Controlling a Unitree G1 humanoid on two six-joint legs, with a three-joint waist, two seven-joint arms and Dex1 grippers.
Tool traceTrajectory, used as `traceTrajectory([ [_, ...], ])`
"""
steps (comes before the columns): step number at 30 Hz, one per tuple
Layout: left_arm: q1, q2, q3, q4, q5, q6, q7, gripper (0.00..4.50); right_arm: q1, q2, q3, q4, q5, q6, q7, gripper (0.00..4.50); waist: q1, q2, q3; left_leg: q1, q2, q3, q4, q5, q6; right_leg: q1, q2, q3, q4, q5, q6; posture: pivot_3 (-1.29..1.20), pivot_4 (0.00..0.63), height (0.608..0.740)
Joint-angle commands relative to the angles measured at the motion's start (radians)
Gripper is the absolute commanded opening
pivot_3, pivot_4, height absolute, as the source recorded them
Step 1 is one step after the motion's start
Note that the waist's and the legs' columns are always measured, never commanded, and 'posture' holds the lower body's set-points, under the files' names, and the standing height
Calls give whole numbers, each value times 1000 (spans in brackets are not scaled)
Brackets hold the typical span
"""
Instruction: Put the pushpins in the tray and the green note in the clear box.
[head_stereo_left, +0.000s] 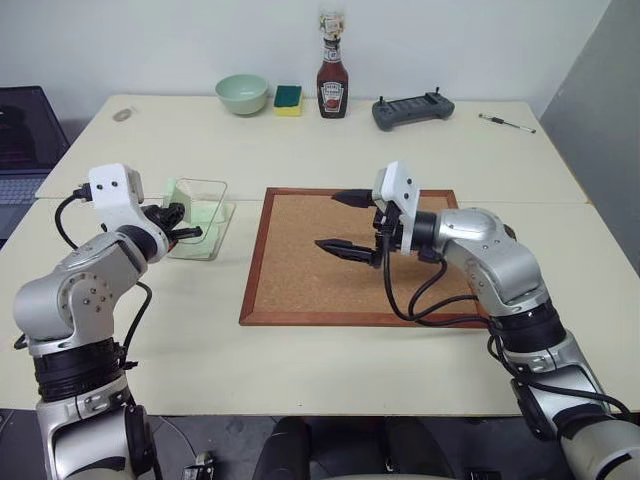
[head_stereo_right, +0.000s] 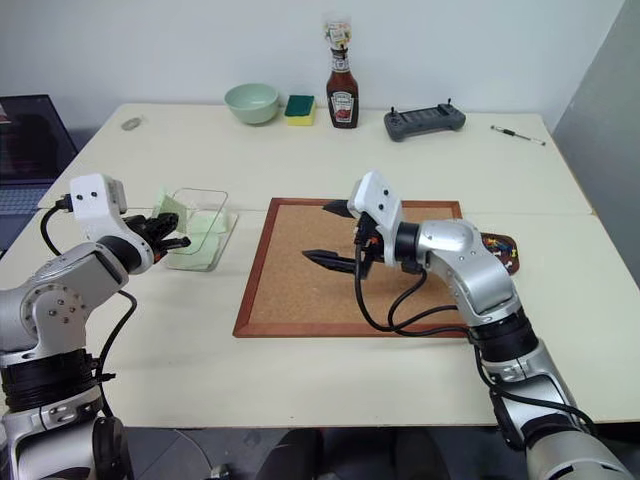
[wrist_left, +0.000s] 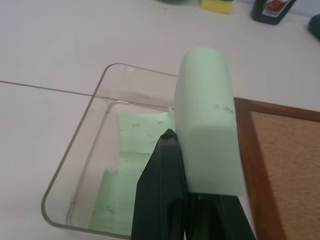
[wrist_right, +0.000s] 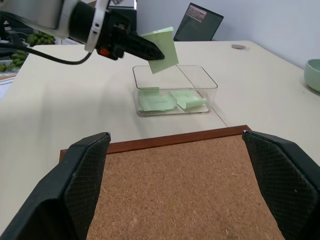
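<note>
The green note (wrist_right: 162, 43) was a small pale green slip of paper with a few faint dark specks on its face, curling over at its free top edge. Other pale green slips (wrist_right: 170, 100) already lay flat on the floor of the clear box (head_stereo_left: 222, 203), a colourless, low-walled container with rounded corners. In the left eye view the box sat left of centre, just beside the left edge of the wood-framed cork board (head_stereo_left: 300, 262).

At the top centre of that view stood a ketchup bottle (head_stereo_left: 332, 88) with a pale label; the wording was too small to read. To its left were a green-and-yellow sponge (head_stereo_left: 288, 98) and a pale green bowl (head_stereo_left: 242, 93); to its right, a dark handheld controller (head_stereo_left: 412, 110) and a pen (head_stereo_left: 505, 122).

The left gripper (head_stereo_left: 188, 232), at the left of the frame, had its black fingers (wrist_left: 162, 190) pressed together on the lower edge of the note, which stood up from the fingertips above the near left part of the box, not touching it. The right gripper (head_stereo_left: 345, 222) hung over the middle of the cork board with its jaws spread wide and nothing between them, well apart from the note.

In the right eye view the tray (head_stereo_right: 503, 240), dark reddish-brown, showed at the right, beyond the right forearm, with small coloured pushpins (head_stereo_right: 496, 243) in it.
</note>
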Motion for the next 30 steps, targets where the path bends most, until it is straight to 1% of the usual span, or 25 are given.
traceTrajectory([
  [1, -29, 32, -23, 37, 76, -73, -15, 0, -25, 13, -2, -21, -2, -17, 9, 4486, -1, 0, 0, 0, 0, 0, 0, 0, 0, 0, 0, 0, 0, 0, 0, 0, 150, 740],
  [3, -39, 35, -36, 66, 104, -92, -25, 368, -22, 15, 1, -28, -4, -14, 9, 4500, -1, 0, 0, 0, 0, 0, 0, 0, 0, 0, 0, 0, 0, 0, 0, 0, 150, 740],
  [4, -43, 36, -41, 76, 114, -101, -29, 398, -21, 16, 2, -31, -4, -12, 8, 4500, -1, 0, 0, 0, 0, 0, 0, 0, 0, 0, 0, 0, 0, 0, 0, 0, 150, 740],
  [6, -55, 35, -45, 90, 126, -111, -41, 813, -17, 17, 2, -41, -3, -5, 6, 4500, -1, 0, 0, 0, 0, 0, 0, 0, 0, 0, 0, 0, 0, 0, 0, 0, 150, 740],
  [8, -64, 34, -49, 99, 137, -117, -49, 1110, -14, 17, 0, -48, -2, 0, 4, 4500, -2, 0, 0, 0, 0, 0, 0, 0, 0, 0, 0, 0, 0, 0, 0, 0, 150, 740],
  [10, -70, 30, -49, 101, 145, -116, -53, 1501, -10, 17, -1, -52, -2, 3, 3, 4500, -2, 0, 0, 0, 0, 0, 0, 0, 0, 0, 0, 0, 0, 0, 0, 0, 150, 740],
  [16, -71, 25, -54, 72, 165, -118, -60, 2586, -2, 16, -4, -62, 6, 11, 7, 4500, -4, 0, 0, 0, 0, 0, 0, 0, 0, 0, 0, 0, 0, 0, 0, 0, 150, 740],
  [17, -68, 29, -61, 64, 173, -123, -64, 2797, -1, 16, -6, -62, 7, 11, 9, 4500, -4, 0, 0, 0, 0, 0, 0, 0, 0, 0, 0, 0, 0, 0, 0, 0, 150, 740],
  [19, -59, 43, -78, 36, 190, -140, -77, 2992, 0, 15, -7, -62, 8, 11, 11, 4500, -4, 0, 0, 0, 0, 0, 0, 0, 0, 0, 0, 0, 0, 0, 0, 0, 150, 740],
  [20, -52, 50, -89, 11, 193, -145, -93, 3300, 1, 14, -7, -62, 8, 10, 12, 4500, -4, 0, 0, 0, 0, 0, 0, 0, 0, 0, 0, 0, 0, 0, 0, 0, 150, 740],
  [21, -48, 50, -90, -13, 189, -150, -105, 3423, 1, 14, -8, -62, 8, 9, 13, 4500, -4, 0, 0, 0, 0, 0, 0, 0, 0, 0, 0, 0, 0, 0, 0, 0, 150, 740],
  [24, -33, 41, -99, -92, 186, -176, -134, 4005, 7, 13, -17, -65, 13, 9, 12, 4500, -4, 0, 0, 0, 0, 0, 0, 0, 0, 0, 0, 0, 0, 0, 0, 0, 150, 740],
  [27, -20, 13, -106, -160, 174, -186, -151, 4005, 29, 12, -50, -71, 29, 15, -6, 4500, -4, 0, 0, 0, 0, 0, 0, 0, 0, 0, 0, 0, 0, 0, 0, 0, 150, 740],
  [29, -14, -9, -127, -197, 173, -149, -136, 4005, 66, 5, -86, -72, 31, 6, -34, 4500, -3, 0, 0, 0, 0, 0, 0, 0, 0, 0, 0, 0, 0, 0, 0, 0, 150, 740],
  [30, 1, -20, -141, -227, 177, -163, -142, 4005, 93, -6, -103, -75, 30, 2, -41, 4500, -2, 0, 0, 0, 0, 0, 0, 0, 0, 0, 0, 0, 0, 0, 0, 0, 150, 740],
])
